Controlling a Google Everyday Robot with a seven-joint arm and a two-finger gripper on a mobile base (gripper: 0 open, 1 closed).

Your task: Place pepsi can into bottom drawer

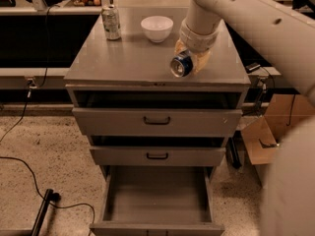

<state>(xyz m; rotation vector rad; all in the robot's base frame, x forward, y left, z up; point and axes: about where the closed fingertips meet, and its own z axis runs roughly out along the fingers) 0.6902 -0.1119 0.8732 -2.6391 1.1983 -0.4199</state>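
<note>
Blue cylindrical pepsi can [180,65], silver end outward, lies clamped in the end effector [190,59] over the cabinet top [123,63].

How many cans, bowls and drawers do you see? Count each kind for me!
Cans: 2 (blue aluminium pepsi can held in the gripper, jaws shut, at the cabinet top; silver-and-green can)
Bowls: 1 (white round bowl)
Drawers: 3 (grey metal; bottom drawer open)
Total: 6
</note>
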